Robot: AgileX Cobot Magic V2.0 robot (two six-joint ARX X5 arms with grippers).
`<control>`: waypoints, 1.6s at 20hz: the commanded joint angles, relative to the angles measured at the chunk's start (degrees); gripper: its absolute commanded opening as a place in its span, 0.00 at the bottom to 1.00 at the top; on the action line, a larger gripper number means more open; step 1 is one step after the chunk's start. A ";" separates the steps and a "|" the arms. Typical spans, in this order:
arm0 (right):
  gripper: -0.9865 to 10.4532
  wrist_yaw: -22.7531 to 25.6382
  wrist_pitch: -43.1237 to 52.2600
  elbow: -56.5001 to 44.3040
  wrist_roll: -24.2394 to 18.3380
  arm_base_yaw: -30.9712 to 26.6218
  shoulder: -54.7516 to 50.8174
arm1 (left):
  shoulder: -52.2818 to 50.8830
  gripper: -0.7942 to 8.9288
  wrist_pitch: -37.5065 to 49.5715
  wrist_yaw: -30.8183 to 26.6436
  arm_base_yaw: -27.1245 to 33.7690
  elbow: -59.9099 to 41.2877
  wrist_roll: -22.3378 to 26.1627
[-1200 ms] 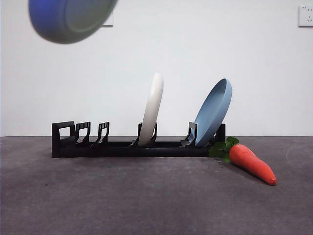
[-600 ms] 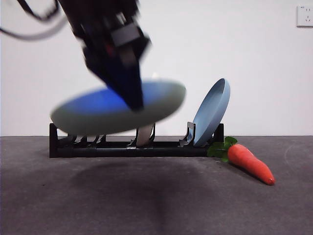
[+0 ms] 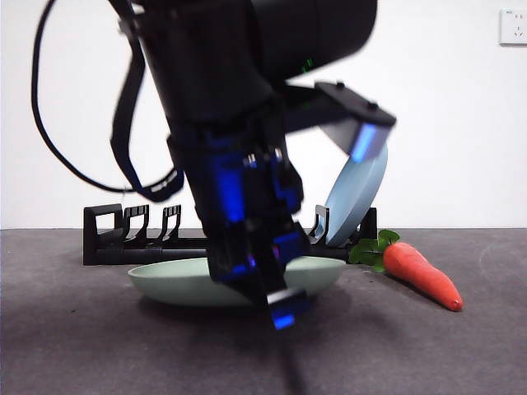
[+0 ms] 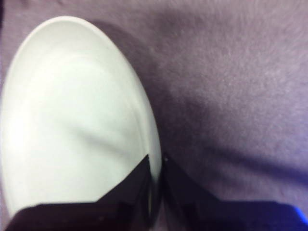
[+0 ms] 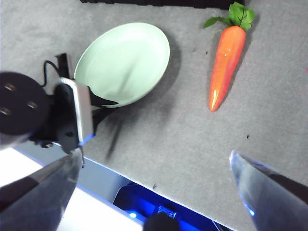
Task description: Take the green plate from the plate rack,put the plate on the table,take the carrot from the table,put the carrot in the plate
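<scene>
The green plate (image 3: 169, 284) lies flat and low on the table (image 3: 82, 346) in front of the plate rack (image 3: 136, 239). My left gripper (image 4: 156, 166) is shut on the plate's rim (image 4: 72, 120), and its big dark arm fills the middle of the front view (image 3: 276, 309). The right wrist view shows the plate (image 5: 125, 62), the left gripper (image 5: 103, 103) at its rim, and the carrot (image 5: 226, 67) lying apart beside it. The carrot (image 3: 424, 276) lies by the rack's right end. My right gripper (image 5: 156, 156) hangs high above, open and empty.
A light blue plate (image 3: 358, 193) stands tilted in the rack's right end. The cream-white plate is hidden behind the arm. The rack's edge (image 5: 154, 2) runs just beyond the plate and the carrot. A white wall stands behind the rack.
The left arm has come down with the green plate, from high at the upper left to table level in front of the rack. The carrot and the blue plate have not moved.
</scene>
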 commanded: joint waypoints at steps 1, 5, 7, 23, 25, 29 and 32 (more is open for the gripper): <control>0.58 -0.07 0.33 0.13 0.11 0.07 0.48 | 1.88 0.10 -1.09 3.41 0.00 -0.50 -1.57; 0.58 -0.07 0.42 0.13 0.11 0.07 1.84 | 1.84 0.34 -1.75 5.25 0.00 -0.50 -3.39; 0.58 -0.04 1.09 0.13 0.13 0.07 3.02 | 1.75 0.34 -2.21 5.22 -0.13 -0.50 -3.50; 0.58 5.66 30.88 0.13 2.25 2.12 35.36 | -33.27 0.34 -13.92 13.05 -1.66 13.99 -28.85; 0.58 9.18 35.23 0.13 2.25 3.93 41.31 | -37.59 0.34 -14.19 13.09 -2.10 14.80 -29.44; 0.58 16.33 44.89 0.13 3.65 7.85 51.78 | -43.82 0.34 -16.81 13.05 -2.29 15.19 -31.17; 0.54 18.23 50.64 0.13 6.21 9.27 56.50 | -45.86 0.34 -19.23 13.00 -2.29 15.19 -33.20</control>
